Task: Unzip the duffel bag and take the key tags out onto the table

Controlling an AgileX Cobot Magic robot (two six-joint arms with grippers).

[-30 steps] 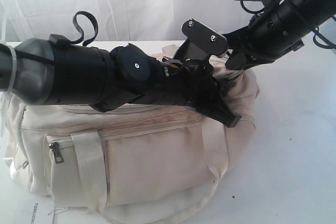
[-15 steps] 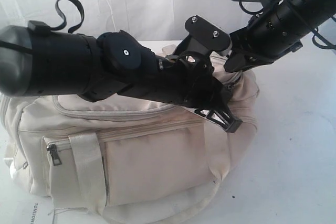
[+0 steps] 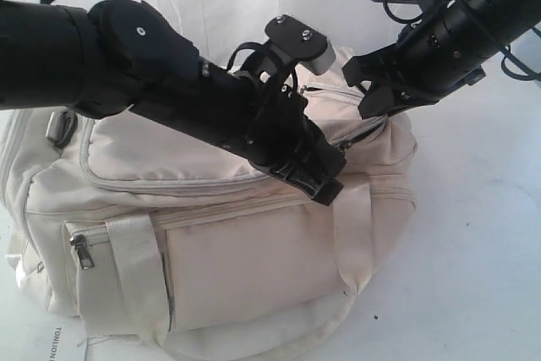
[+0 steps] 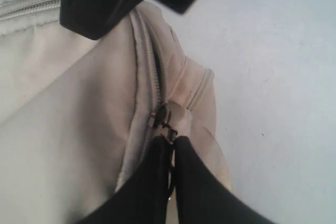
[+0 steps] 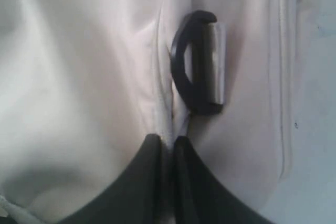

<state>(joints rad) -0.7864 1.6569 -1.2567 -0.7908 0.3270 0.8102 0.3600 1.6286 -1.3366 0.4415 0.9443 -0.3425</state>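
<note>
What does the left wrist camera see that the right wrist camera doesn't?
Only the left wrist view shows the zip track and the dark metal zip pull, pinched by the left gripper. Only the right wrist view shows the black D-shaped strap clip, just beyond the right gripper, which pinches a fabric seam. Both show the cream-white fabric duffel bag and a shut gripper.

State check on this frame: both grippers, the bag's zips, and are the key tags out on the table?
left gripper: shut on the zipper pull.
right gripper: shut on duffel bag fabric beside the strap clip.
main zip: dark gap along the teeth; how far open, cannot tell.
front pocket zip: shut.
key tags: not in view; none on the table.
</note>
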